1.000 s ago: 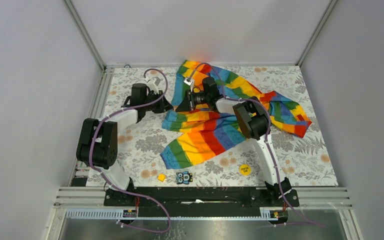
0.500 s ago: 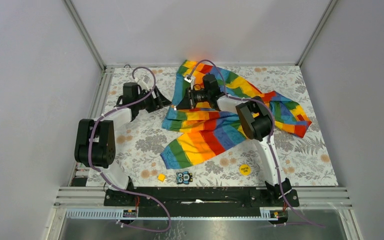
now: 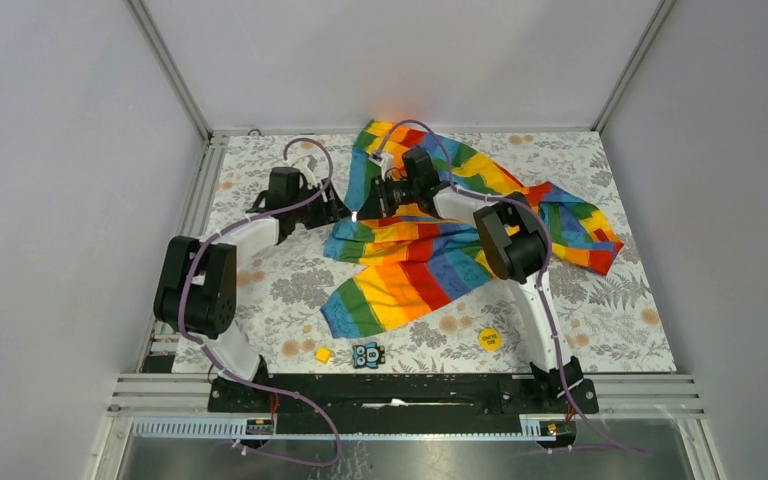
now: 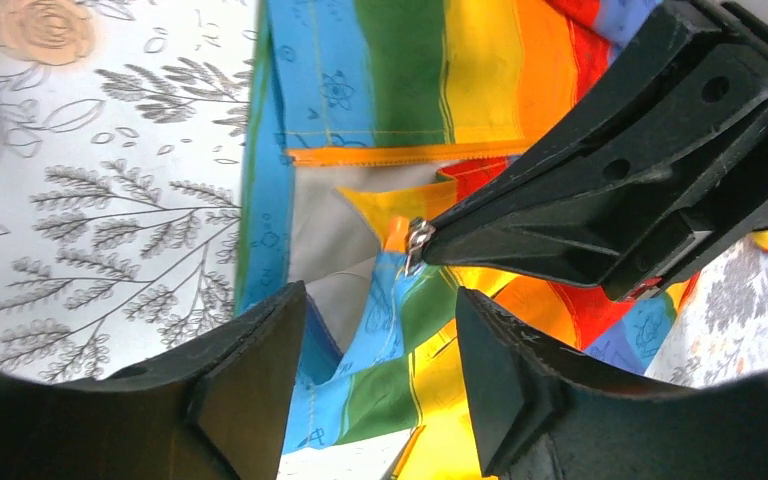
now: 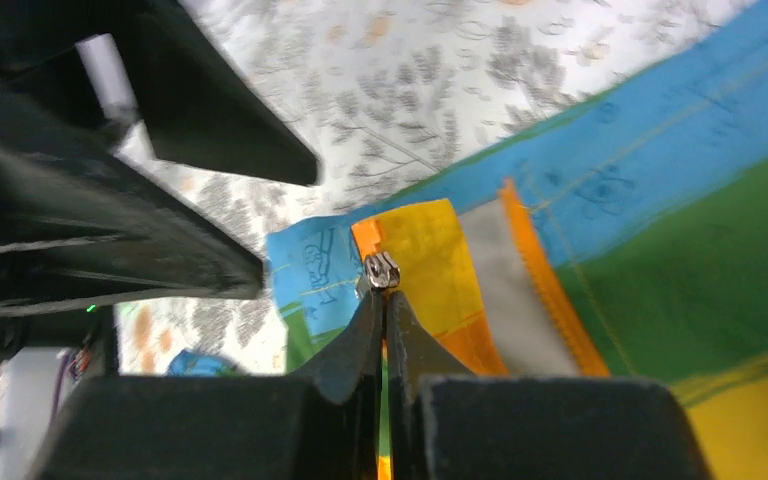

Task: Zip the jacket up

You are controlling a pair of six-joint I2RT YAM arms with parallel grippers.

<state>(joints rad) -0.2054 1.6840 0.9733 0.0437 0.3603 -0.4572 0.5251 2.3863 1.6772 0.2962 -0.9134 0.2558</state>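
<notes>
Two hands are meeting at the left edge of the jacket, which is lying rumpled across the middle and far part of the floral bench, with one striped sleeve reaching toward the right side. The right hand is pinching its fingers fully together on the small metal zipper pull, at a fabric corner where the orange zipper strip is running beside grey lining. The left hand is hovering just beside it, fingers spread wide and gripping nothing. In the left wrist view, the pull and the right hand's tip are showing just beyond that gap, over rainbow fabric. Near the front edge of the bench, apart from the jacket, a yellow disc, a small yellow block and a dark patterned tag are lying.
</notes>
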